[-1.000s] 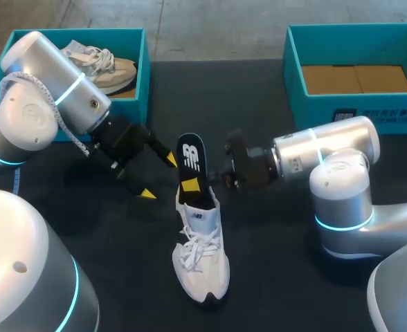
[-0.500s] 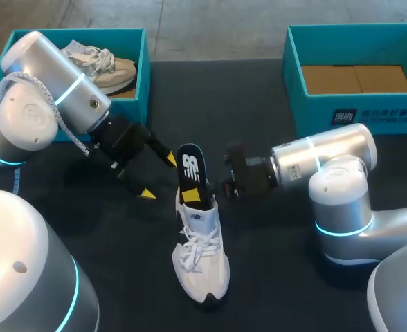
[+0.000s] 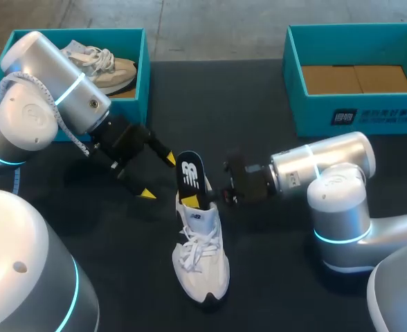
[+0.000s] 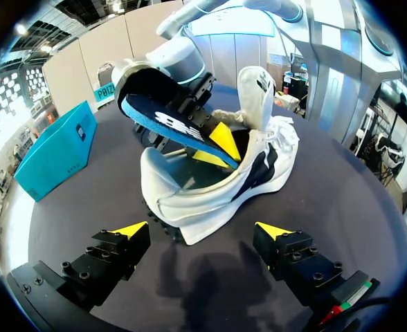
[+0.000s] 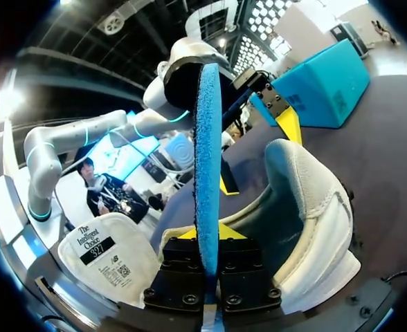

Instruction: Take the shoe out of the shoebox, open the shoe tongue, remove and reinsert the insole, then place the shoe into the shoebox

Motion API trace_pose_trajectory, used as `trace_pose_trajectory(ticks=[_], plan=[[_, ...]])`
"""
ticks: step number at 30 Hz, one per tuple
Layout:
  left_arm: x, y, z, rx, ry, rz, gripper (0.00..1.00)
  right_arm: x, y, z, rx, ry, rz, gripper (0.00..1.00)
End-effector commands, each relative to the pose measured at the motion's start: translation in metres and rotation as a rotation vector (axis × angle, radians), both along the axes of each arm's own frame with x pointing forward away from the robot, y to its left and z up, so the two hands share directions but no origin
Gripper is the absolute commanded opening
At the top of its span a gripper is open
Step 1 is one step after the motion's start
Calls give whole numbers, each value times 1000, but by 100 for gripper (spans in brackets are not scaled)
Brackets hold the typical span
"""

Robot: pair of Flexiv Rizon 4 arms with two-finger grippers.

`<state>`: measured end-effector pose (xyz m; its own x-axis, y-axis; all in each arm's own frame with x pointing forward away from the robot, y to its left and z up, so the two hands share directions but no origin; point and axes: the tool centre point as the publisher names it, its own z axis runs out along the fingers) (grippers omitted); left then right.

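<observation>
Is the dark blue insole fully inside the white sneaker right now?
No, only partly in: the dark blue insole stands up out of the white sneaker, pinched by the right gripper.

The shoe (image 3: 202, 252) is lying mid-tabletop (image 3: 273, 277), the insole (image 3: 190, 178) standing up out of its heel end (lower part inside). The left gripper (image 3: 159, 176) is sitting just left of it, the right gripper (image 3: 205, 194) just right. The left shoebox (image 3: 143, 76), holding a second shoe (image 3: 100, 63), and the right shoebox (image 3: 369, 112) are standing behind.
</observation>
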<state>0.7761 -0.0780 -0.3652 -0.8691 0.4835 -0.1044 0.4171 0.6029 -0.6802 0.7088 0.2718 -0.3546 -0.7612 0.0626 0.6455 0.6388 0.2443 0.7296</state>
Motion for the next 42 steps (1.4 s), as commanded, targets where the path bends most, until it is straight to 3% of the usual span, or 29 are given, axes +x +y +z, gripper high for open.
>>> trace_pose_trajectory(ticks=[1,8,17,27,29,42], plan=[[0,0,0,3,-1,0,100,-1,0,6,-7,-12,-7,25],[0,0,0,3,-1,0,100,5,1,16,-15,-40,-7,33],[0,0,0,3,-1,0,100,13,-4,26,-22,-68,-21,33],[0,0,0,3,-1,0,100,21,-2,28,-20,-69,-22,21],[0,0,0,3,-1,0,100,22,-1,26,-18,-58,-20,0],[0,0,0,3,-1,0,100,22,-3,12,-17,16,-25,0]])
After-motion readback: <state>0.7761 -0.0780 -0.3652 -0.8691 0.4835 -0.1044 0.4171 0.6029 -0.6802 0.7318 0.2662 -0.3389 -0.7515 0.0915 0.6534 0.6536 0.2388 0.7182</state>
